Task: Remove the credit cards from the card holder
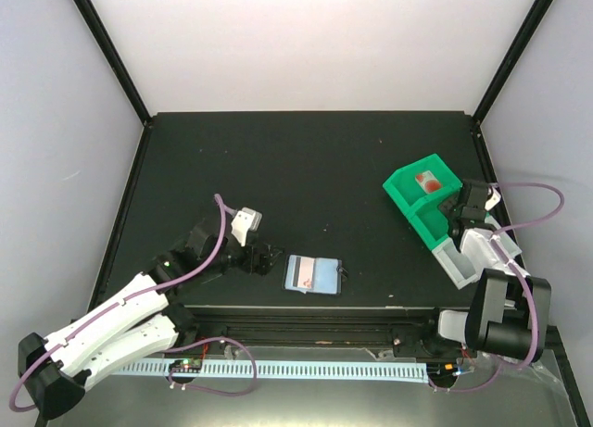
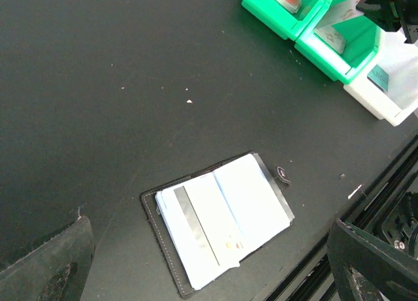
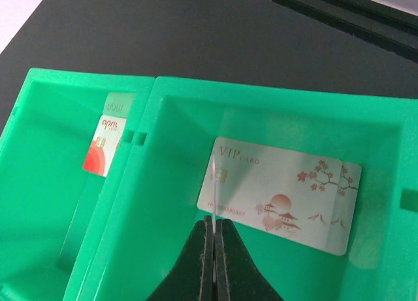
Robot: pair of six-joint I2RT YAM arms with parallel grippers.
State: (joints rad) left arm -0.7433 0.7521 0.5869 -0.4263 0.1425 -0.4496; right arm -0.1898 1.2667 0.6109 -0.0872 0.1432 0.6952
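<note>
Card holder [image 1: 312, 275] is laid open on the bench [image 1: 306, 168] near the front edge, with a pale striped card [image 2: 196, 226] seated in it. Left claw [image 1: 267, 257] is held just left of it, fingers apart, nothing gripped. Right claw [image 3: 213, 226] is clamped on a thin card [image 3: 213, 183], seen edge-on over the green tray [image 3: 140, 203]. A VIP card [image 3: 281, 193] and a red-marked card [image 3: 101, 151] are seen in adjoining compartments.
</note>
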